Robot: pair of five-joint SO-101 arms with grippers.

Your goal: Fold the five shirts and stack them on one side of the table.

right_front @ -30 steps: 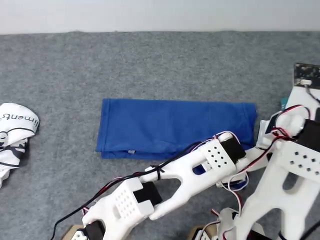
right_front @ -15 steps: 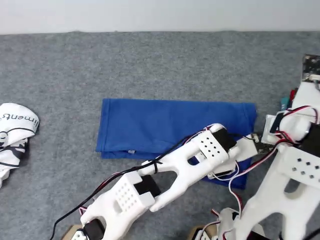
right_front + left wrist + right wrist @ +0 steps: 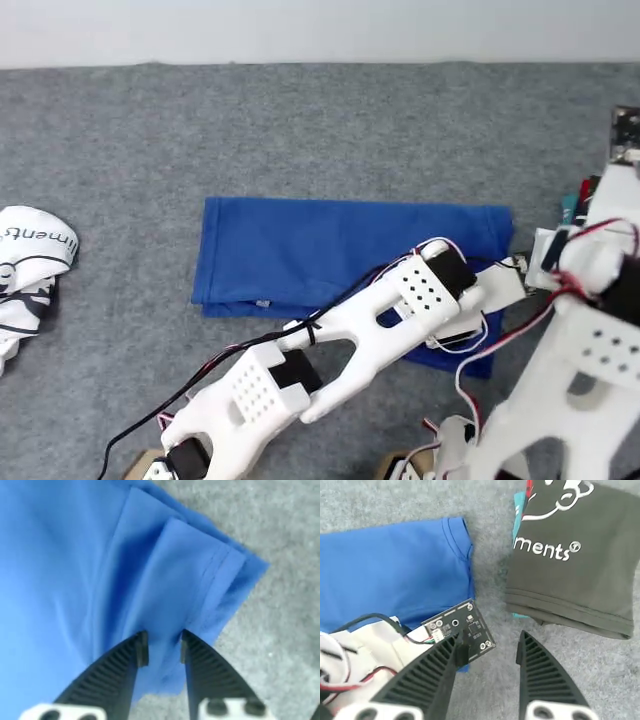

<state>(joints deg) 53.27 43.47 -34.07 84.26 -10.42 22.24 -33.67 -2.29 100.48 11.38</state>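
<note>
Closest to me, two white arms rise from the near side of the table. The left arm (image 3: 350, 345) slants out to the right, and the right arm (image 3: 590, 350) stands just beside it at the right. The left gripper (image 3: 162, 642) is down at the near right corner of the blue shirt (image 3: 330, 250). Its jaws are parted by only a narrow gap with blue cloth showing between the tips, and I can't tell whether any of it is pinched. That corner is several layers thick, the folds stepped one over another, with a stitched hem along the outermost edge. It pokes out toward me past the rest of the shirt. The shirt itself is a strong plain blue, folded into a long flat band lying left to right across the middle of the grey table (image 3: 330, 130). The right gripper (image 3: 492, 640) hangs released, jaws part open, above the small circuit board (image 3: 462, 625) on the left arm's wrist, at the shirt's right end. Just past a bare strip of table there, a folded dark grey shirt (image 3: 575, 560) with white and red print lies on a teal shirt (image 3: 518, 520). Far off at the left edge sits a crumpled white shirt (image 3: 30, 260).
</note>
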